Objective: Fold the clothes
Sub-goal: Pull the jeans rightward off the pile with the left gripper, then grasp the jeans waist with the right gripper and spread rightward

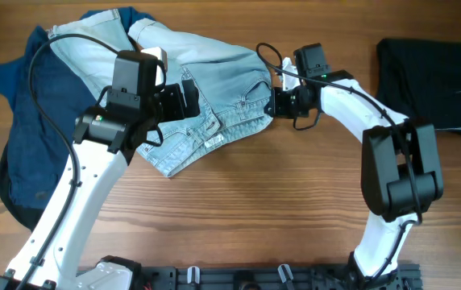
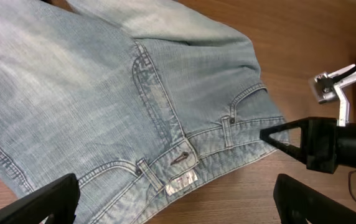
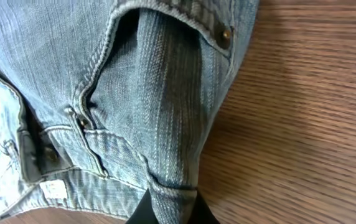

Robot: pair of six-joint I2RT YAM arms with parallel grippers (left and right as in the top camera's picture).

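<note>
Light blue jeans (image 1: 214, 97) lie crumpled across the table's back left, waistband toward the front. My right gripper (image 1: 272, 103) is shut on the waistband's right corner; the right wrist view shows the denim (image 3: 165, 124) pinched between its fingers (image 3: 172, 211). My left gripper (image 1: 184, 98) hovers over the middle of the waistband, fingers wide open and empty; the left wrist view shows the jeans (image 2: 103, 93) with a white label, and its fingers (image 2: 175, 208) at either side.
A dark blue garment (image 1: 29, 121) lies at the far left, partly under the jeans. A folded black garment (image 1: 432, 80) sits at the back right. Bare wooden table (image 1: 263, 201) fills the front. The right arm's fingers (image 2: 309, 143) show in the left wrist view.
</note>
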